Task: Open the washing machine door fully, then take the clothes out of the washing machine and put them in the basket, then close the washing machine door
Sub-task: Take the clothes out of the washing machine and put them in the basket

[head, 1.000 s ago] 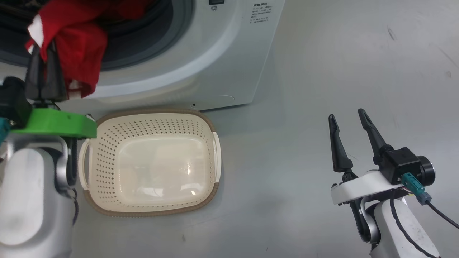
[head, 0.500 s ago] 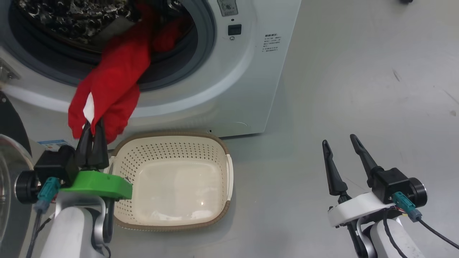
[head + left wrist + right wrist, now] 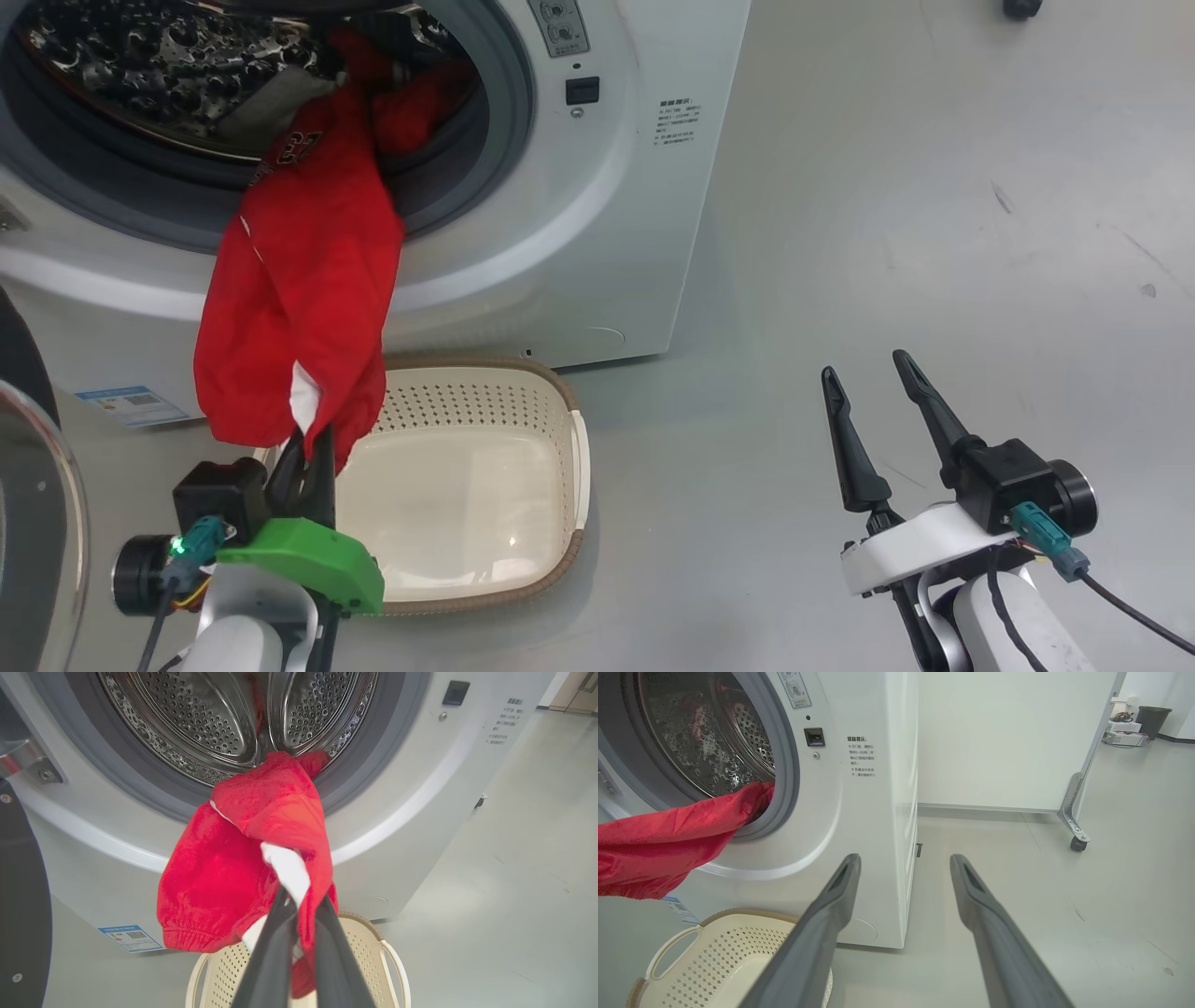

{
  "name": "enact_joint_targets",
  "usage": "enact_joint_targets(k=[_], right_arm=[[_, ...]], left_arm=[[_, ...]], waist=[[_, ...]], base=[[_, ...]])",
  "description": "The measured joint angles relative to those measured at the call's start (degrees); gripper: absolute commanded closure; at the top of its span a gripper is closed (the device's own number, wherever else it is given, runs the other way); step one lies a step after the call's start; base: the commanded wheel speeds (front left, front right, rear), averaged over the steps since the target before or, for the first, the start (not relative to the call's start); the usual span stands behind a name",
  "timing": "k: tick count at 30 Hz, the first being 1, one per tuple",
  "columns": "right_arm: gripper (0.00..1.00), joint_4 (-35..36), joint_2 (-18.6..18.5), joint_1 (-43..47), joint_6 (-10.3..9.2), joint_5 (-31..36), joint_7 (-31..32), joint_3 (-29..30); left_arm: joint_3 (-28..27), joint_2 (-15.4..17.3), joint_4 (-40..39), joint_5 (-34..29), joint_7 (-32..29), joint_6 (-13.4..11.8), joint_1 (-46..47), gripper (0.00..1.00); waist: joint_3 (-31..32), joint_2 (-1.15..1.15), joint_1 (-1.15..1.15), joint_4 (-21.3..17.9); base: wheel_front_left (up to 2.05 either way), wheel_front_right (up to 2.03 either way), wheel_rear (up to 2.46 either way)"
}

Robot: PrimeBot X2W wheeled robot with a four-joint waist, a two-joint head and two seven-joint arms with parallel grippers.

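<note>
Left jaws clenched on clothes [image 3: 299, 280] over basket [image 3: 485, 408] | right jaws spread, empty

We're in what looks like a lab or test space, not a home: a washing machine [image 3: 859, 812] stands alone on a bare grey floor [image 3: 934, 187]. Behind it is a white partition [image 3: 1008, 742] on a castor [image 3: 1078, 843], with a dark bin [image 3: 1153, 721] beside cabled equipment [image 3: 1125, 738] in the far corner.
</note>
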State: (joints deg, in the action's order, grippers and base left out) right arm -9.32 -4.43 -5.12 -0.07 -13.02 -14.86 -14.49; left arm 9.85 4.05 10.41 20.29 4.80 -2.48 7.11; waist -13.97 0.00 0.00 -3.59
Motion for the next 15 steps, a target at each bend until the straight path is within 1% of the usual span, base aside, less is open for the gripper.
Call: enact_joint_targets(k=[7,9,15], right_arm=[[0.0,1.1,0.4,-0.1,0.0,0.0,0.0,-0.4],[0.0,1.3,0.4,-0.2,0.0,0.0,0.0,-0.4],[0.0,2.1,0.6,-0.7,0.02,0.0,0.0,-0.8]], left_arm=[[2.8,-0.1,6.1,0.1,-3.4,1.3,0.2,1.0],[3.1,-0.2,8.3,0.1,-4.3,1.3,0.7,1.0],[3.0,-0.3,14.5,0.3,-6.5,1.3,5.1,1.0]], waist=[[-2.1,0.0,0.0,-1.4],[-2.9,0.0,0.0,-1.8],[-5.7,0.0,0.0,-3.0]], base=[[0.0,0.0,0.0],[0.0,0.0,0.0],[0.0,0.0,0.0]])
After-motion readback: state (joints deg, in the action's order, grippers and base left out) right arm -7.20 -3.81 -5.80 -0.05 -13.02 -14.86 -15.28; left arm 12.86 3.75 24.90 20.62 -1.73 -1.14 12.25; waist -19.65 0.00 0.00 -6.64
